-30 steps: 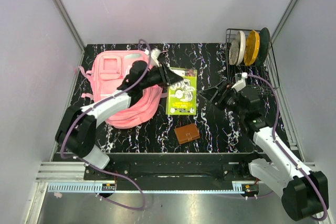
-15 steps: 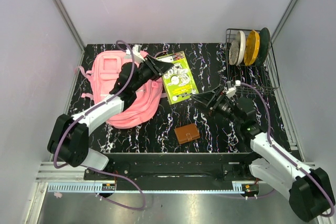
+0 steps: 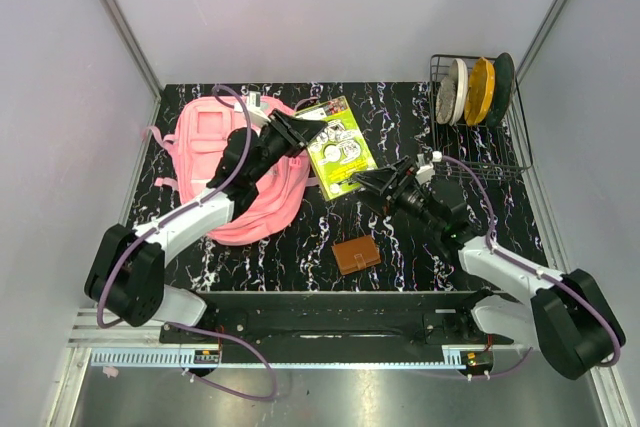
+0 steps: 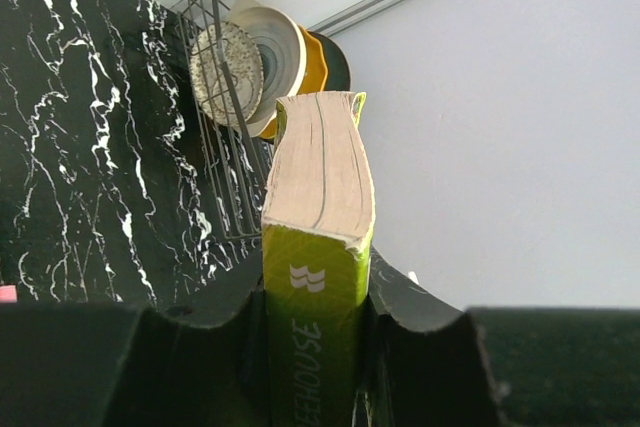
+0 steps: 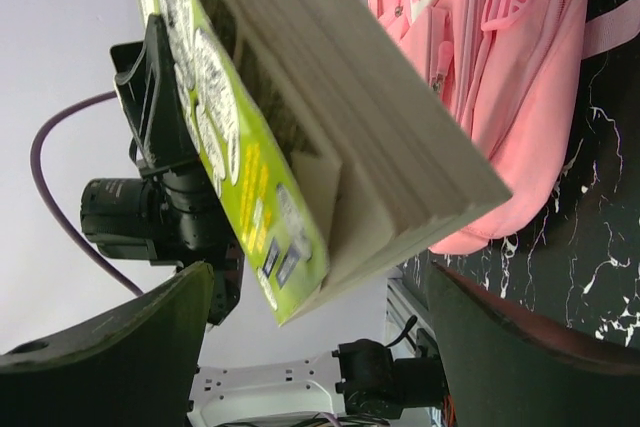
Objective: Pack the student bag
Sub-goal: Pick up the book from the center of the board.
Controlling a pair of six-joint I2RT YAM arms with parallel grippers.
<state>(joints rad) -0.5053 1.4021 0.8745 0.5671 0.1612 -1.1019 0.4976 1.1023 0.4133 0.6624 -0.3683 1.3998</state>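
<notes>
The green book (image 3: 340,150) has come up off the middle of the table (image 3: 400,107), carried tilted toward the back edge by the left gripper (image 3: 298,133). The right gripper (image 3: 367,185) has swung in from the right side, and its spread fingers now straddle the book's near corner.

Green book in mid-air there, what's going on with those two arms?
The left claw grips a thick green paperback book by its spine, holding it off the black marbled table beside the large pink fabric backpack. The right claw is wide open with the book's corner between its fingers, not clamped. The book is not in the bag yet.
</notes>
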